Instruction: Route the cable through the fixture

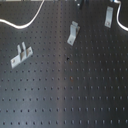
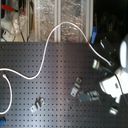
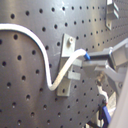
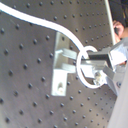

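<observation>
The fixture (image 1: 108,16), a slim silvery upright strip, stands at the far right of the first exterior view; it also shows in the second exterior view (image 2: 95,64). Both wrist views show it up close (image 3: 65,65) (image 4: 61,67). The white cable (image 2: 47,47) runs from the second exterior view's left, arcs up and comes down beside the fixture. In the first wrist view the cable (image 3: 55,75) lies across the fixture's face. In the second wrist view it (image 4: 82,70) curls in a loop in front of the fixture. My gripper (image 3: 92,60) (image 4: 94,61) is shut on the cable right beside the fixture.
On the black perforated board stand a slanted L-shaped bracket (image 1: 73,34) in the middle and a two-pronged bracket (image 1: 20,55) on the first exterior view's left. Another stretch of cable (image 1: 22,22) lies at the back left. The white arm (image 2: 117,80) fills the second exterior view's right.
</observation>
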### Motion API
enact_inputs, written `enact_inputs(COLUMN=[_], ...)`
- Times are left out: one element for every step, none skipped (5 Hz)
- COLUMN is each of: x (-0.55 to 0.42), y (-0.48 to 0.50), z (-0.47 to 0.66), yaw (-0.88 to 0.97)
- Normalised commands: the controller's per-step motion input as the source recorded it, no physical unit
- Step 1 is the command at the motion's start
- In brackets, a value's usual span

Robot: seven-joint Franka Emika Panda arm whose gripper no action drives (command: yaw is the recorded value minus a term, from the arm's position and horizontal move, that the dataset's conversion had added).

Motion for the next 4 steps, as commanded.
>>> enact_inputs(x=[-0.641,-0.431,-0.335,-0.180], y=[0.060,0.136,0.174,0.027], z=[0.02,0.01,0.01,-0.13], yaw=[0.31,0.44,0.60,0.60])
